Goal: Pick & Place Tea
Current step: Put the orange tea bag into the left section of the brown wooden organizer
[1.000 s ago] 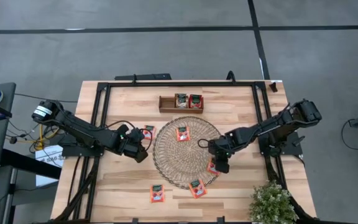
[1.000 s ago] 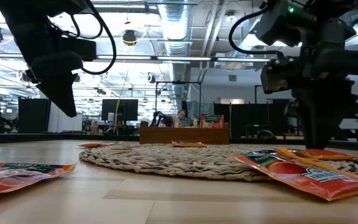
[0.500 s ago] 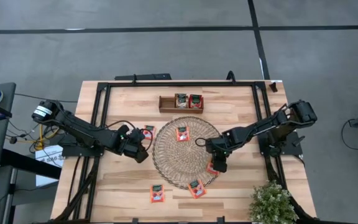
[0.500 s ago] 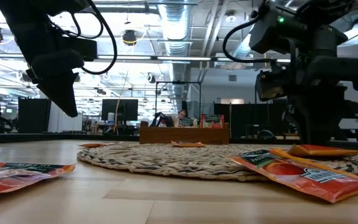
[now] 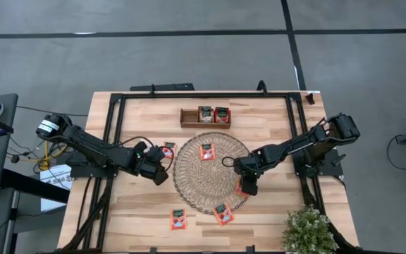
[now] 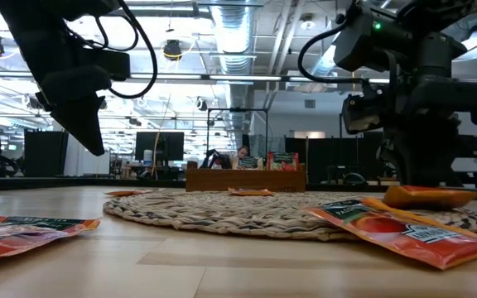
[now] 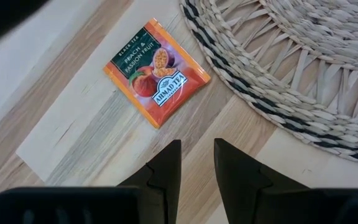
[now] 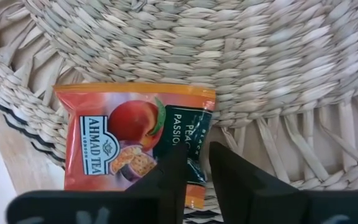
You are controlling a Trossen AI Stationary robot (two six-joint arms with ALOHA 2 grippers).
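Note:
An orange tea packet (image 8: 126, 146) with a dark green label lies on the right rim of the round woven mat (image 5: 210, 173). My right gripper (image 8: 194, 163) stands over it, closing on it (image 5: 247, 186). My left gripper (image 7: 197, 149) hovers above the bare wood left of the mat (image 5: 161, 171), slightly open with nothing between its fingers. A little beyond it another orange packet (image 7: 157, 71) lies flat on the table. The wooden tray (image 5: 189, 118) at the far side holds two packets. My right gripper is closing its two fingers on the packet at the edge beside the dark green label (image 8: 190, 152). The fingers come from above, pointing steeply down. The packet is puckered at the fingers (image 6: 427, 196). The rest of it lies on the mat's rim.
One packet (image 5: 207, 151) lies on the mat's far half. Another (image 5: 223, 212) rests at the mat's near edge, and a third (image 5: 178, 219) lies on the wood near the front. A potted plant (image 5: 309, 229) stands at the near right corner. A black frame (image 5: 111, 141) borders the table.
My right gripper has sunk a little onto the packet at the mat's right rim. The packet, flat before, is now bunched up under the fingers. My left arm has kept still.

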